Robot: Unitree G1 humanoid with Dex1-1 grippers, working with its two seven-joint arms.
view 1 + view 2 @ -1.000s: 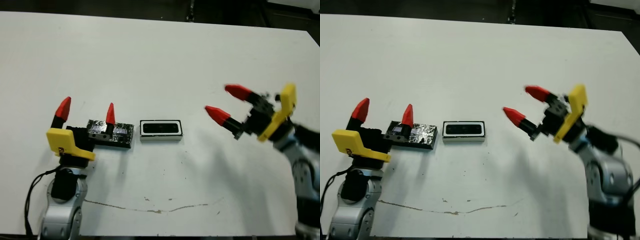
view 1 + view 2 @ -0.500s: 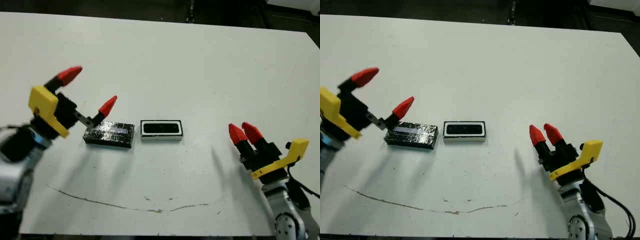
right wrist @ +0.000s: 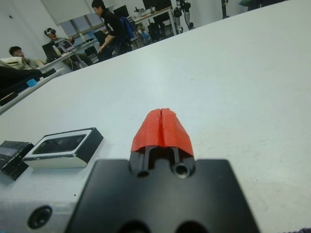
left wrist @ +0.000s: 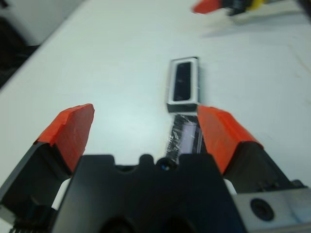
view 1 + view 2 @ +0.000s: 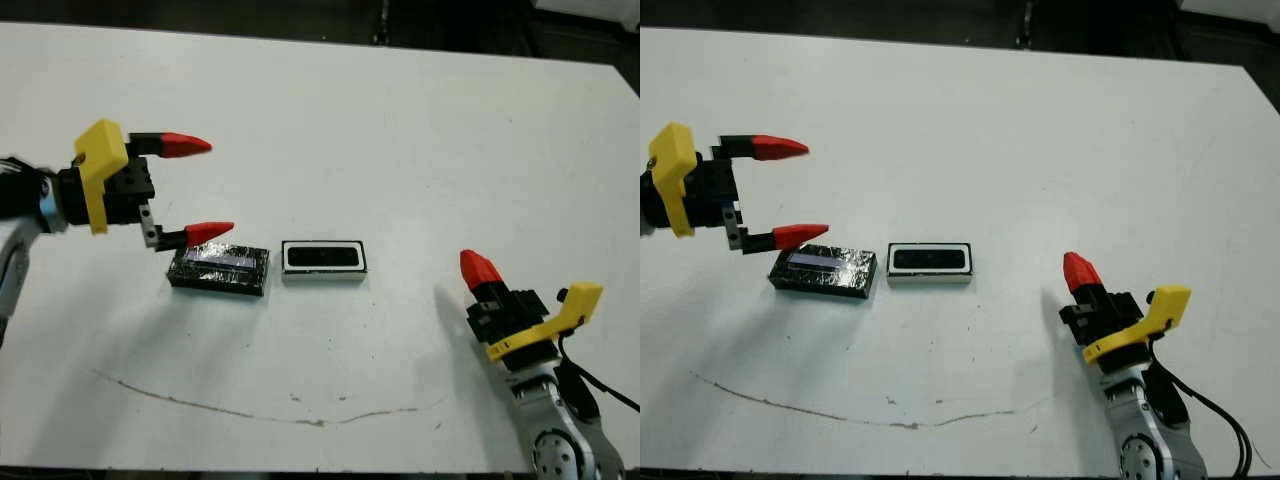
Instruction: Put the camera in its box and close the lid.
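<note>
Above lid (image 5: 218,268): L end effector (image 5: 197,188) wide apart, empty; R end effector (image 5: 1080,272) together, empty.

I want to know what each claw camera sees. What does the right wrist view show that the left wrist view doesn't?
Only the right wrist view shows people at desks beyond the table, and the right claw shut. Only the left wrist view shows the left claw open. Both show the box with the camera inside, and the lid lying beside it.
</note>
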